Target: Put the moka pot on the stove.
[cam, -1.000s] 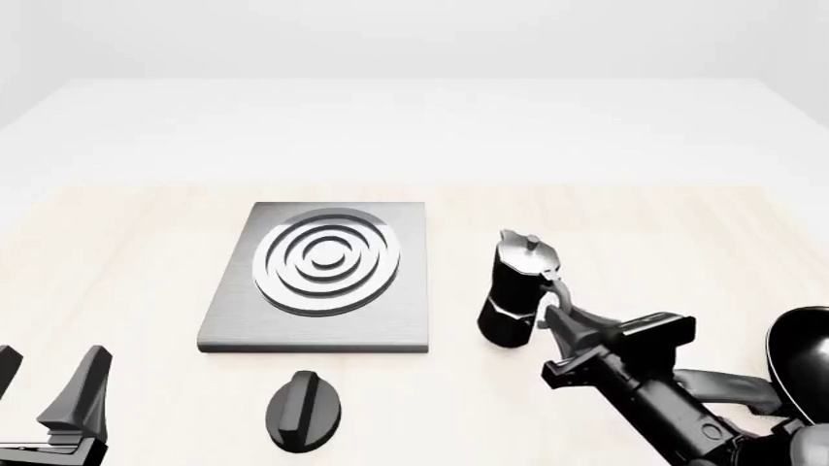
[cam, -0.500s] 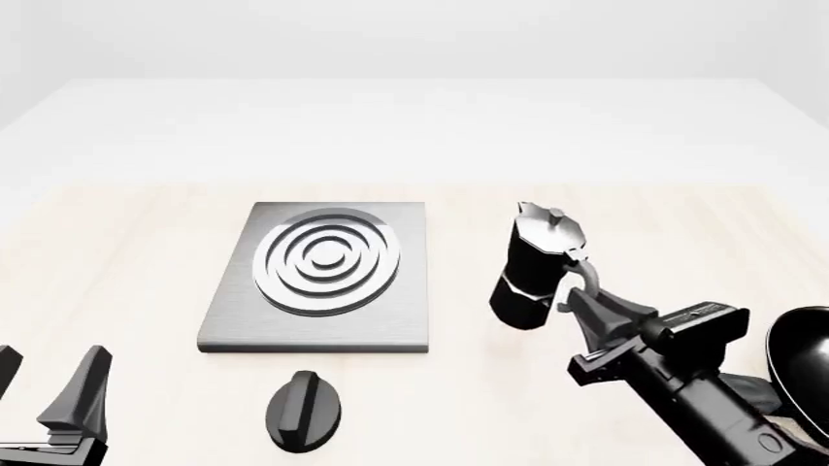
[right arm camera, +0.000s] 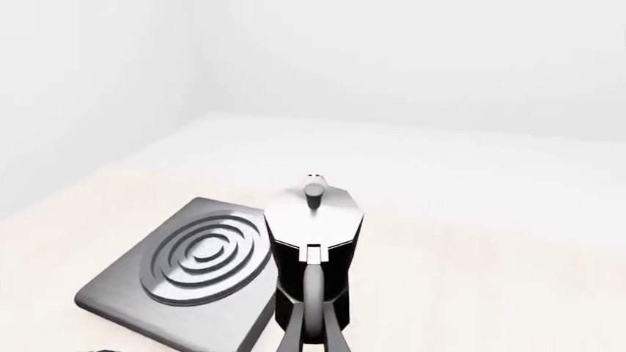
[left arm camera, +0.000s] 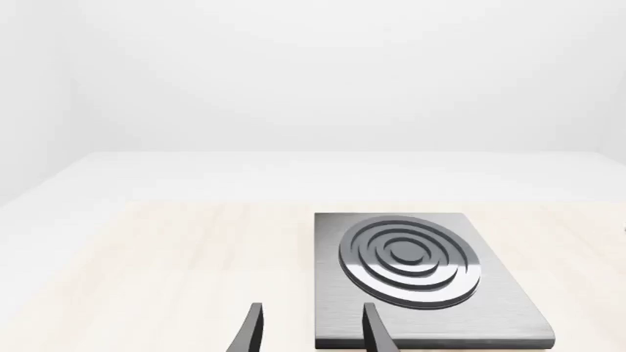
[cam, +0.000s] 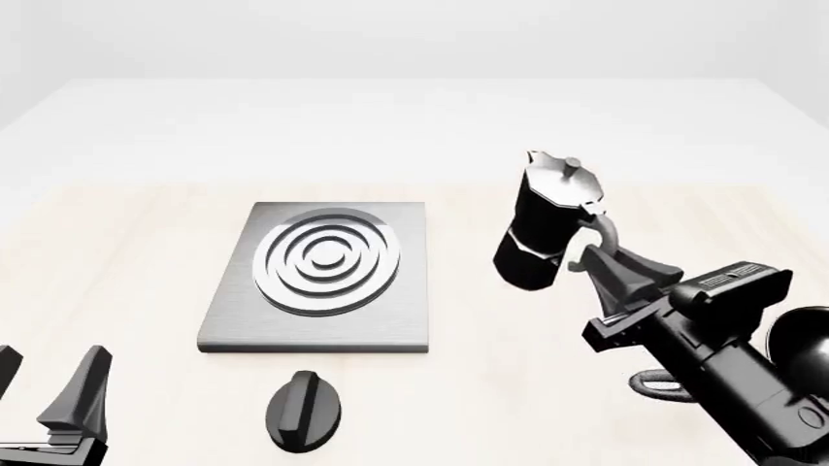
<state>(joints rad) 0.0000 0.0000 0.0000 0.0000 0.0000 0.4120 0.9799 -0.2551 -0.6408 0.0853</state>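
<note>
**Inspector A:** Right of the stove point(cam: 318, 277), we find the moka pot point(cam: 547, 225) lifted clear of the table point(cam: 143, 243) and leaning, its base swung left toward the plate. The right gripper point(cam: 609, 260) is clamped on the pot's curved side handle, fingers closed around it. The pot is not yet over the burner.

**Inspector B:** Agreed. We judge the main hazard to be that grip: held only by the handle and off-centre, the pot could pivot or slip between the fingers during the move left. If set down tilted, it may tip on the ringed burner, or its base could catch the plate's right edge if lowered early.

**Inspector A:** And the left gripper point(cam: 46, 393)?

**Inspector B:** At the near left corner, fingers spread apart, holding nothing, well apart from the stove.

**Inspector A:** Count, please.

**Inspector B:** We count one moka pot, one stove, one black knob point(cam: 303, 410) near the stove's near edge, one frying pan point(cam: 803, 340) partly visible at far right, two grippers.
</note>
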